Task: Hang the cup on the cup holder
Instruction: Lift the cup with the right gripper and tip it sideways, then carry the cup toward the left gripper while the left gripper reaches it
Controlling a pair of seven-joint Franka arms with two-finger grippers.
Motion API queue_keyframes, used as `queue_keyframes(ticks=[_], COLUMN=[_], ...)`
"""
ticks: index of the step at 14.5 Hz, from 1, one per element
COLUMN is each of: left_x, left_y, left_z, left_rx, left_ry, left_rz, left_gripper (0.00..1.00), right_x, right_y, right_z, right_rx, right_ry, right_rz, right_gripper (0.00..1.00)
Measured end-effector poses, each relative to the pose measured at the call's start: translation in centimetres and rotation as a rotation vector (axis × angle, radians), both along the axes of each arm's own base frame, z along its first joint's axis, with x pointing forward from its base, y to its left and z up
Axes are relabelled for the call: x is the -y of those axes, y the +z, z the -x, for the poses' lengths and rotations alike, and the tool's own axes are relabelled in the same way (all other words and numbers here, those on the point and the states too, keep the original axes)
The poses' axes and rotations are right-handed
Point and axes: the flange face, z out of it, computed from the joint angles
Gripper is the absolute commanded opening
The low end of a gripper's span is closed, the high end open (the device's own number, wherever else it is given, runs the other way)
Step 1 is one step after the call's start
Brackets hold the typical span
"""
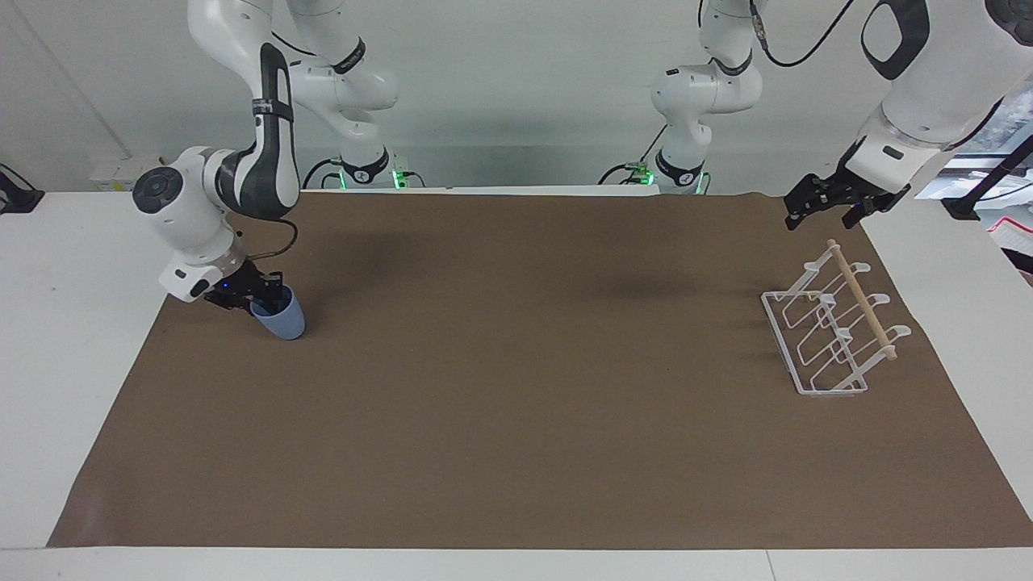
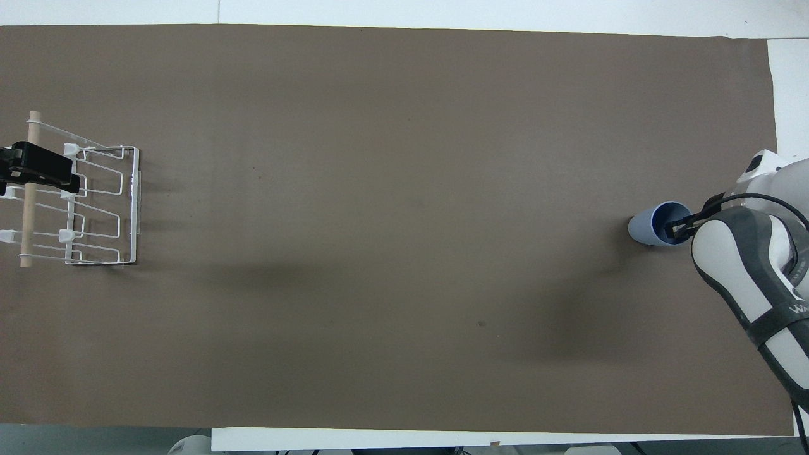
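The light blue cup (image 1: pixel 282 321) stands upright on the brown mat at the right arm's end of the table; it also shows in the overhead view (image 2: pixel 644 227). My right gripper (image 1: pixel 257 300) is low at the cup's rim, closing, with one finger inside the cup and one outside its wall; in the overhead view it (image 2: pixel 679 227) reaches into the cup's mouth. The white wire cup holder (image 1: pixel 831 335) with its wooden rod stands at the left arm's end (image 2: pixel 95 208). My left gripper (image 1: pixel 821 216) waits open in the air by the holder's rod (image 2: pixel 38 170).
A brown mat (image 1: pixel 516 420) covers most of the white table (image 1: pixel 48 339). Nothing else lies on the mat between the cup and the cup holder. The arms' bases stand at the table's robot end.
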Motion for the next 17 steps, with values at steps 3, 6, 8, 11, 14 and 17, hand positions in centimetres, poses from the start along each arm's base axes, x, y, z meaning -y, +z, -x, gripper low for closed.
queue_keyframes(ticks=[3,6,8,11,14,17], left_x=[0.0,0.0,0.0,-0.1,-0.1,1.6], left_y=[0.0,0.0,0.0,-0.1,-0.3,-1.3], left_z=[0.0,0.0,0.0,0.0,-0.1,-0.3], left_rx=[0.000,0.000,-0.001,-0.005,0.003,0.023], left_ry=[0.000,-0.001,0.000,0.003,0.123,0.433], left_rz=[0.000,0.000,0.000,-0.001,-0.011,0.026], left_gripper=[1.00,1.00,1.00,1.00,1.00,1.00], right_x=[-0.3,-0.9,-3.4,-10.3,-17.2,-24.6], right_y=[0.2,1.7,5.1,10.0,11.8,13.0], right_z=[-0.2,-0.9,-2.2,-3.4,-3.3,-2.7], right_rx=[0.006,-0.028,-0.066,-0.063,-0.075,-0.171], right_ry=[0.010,0.071,0.094,0.078,0.021,-0.136], right_rz=[0.001,-0.011,-0.088,-0.368,-0.639,-0.825], right_gripper=[0.00,0.00,0.00,0.00,0.00,0.00])
